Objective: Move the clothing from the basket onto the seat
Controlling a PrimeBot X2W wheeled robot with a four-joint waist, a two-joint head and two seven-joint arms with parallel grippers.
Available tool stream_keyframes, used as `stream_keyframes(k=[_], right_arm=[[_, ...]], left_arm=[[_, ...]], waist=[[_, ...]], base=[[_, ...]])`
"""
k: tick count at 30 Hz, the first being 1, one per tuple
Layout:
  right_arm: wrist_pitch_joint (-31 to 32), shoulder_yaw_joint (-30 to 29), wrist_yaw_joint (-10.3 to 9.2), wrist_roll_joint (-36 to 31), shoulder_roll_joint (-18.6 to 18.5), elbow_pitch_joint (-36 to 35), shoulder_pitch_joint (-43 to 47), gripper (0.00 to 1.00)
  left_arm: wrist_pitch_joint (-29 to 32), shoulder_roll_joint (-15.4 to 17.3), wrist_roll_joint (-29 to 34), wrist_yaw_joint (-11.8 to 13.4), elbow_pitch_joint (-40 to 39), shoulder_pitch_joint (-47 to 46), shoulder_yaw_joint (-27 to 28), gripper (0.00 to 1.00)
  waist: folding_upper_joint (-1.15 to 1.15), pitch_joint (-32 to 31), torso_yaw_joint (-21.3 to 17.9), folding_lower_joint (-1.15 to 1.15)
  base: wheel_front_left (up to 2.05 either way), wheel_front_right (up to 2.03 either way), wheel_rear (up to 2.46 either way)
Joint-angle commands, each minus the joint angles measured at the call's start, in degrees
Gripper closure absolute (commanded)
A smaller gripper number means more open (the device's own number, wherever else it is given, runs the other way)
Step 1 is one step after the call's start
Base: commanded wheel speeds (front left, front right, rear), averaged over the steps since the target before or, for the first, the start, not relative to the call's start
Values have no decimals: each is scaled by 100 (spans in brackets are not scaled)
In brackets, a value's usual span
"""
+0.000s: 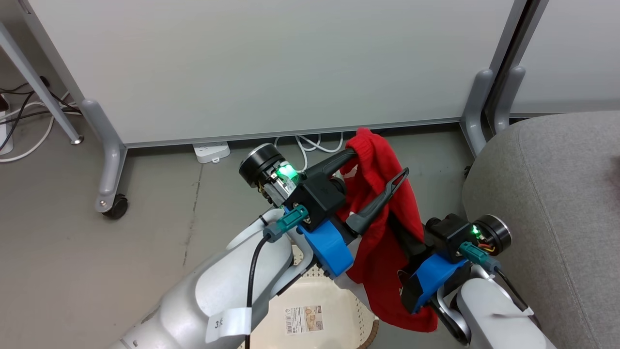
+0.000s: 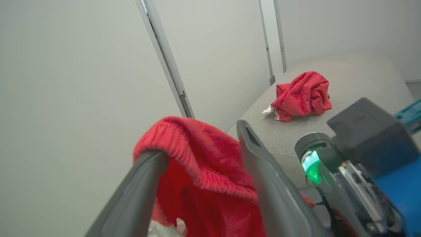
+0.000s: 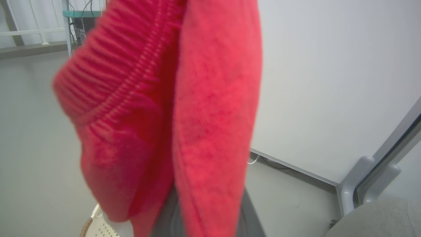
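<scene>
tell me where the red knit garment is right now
In the head view the red knit garment hangs mid-frame, draped over one finger of the open left pincer and gripped lower by the right pincer, above the basket, just left of the seat.

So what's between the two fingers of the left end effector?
The red sweater, draped over one finger; the left wrist view shows it best.

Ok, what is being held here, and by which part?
The red knit garment: the right pincer is shut on its hanging middle; its ribbed edge merely drapes over one finger of the open left pincer.
</scene>
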Motion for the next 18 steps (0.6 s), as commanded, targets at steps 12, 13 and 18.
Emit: stream_keyframes(k=[12,13,18], right_arm=[[-6,-535,1,61,32,-181,-155,100],[-6,-630,1,51,40,-200,-163,100],[-5,-1110,1,-24,67,-320,-250,100]], left_arm=[[-17,33,-42,-4,99,10,-36,0],[-17,34,-41,-4,97,19,-50,0],[-17,72,-42,-4,107,60,-122,0]], waist=[[0,230,-215,0],[0,264,-257,0],[0,461,-532,0]], base=[[0,0,0],[0,0,0],[0,0,0]])
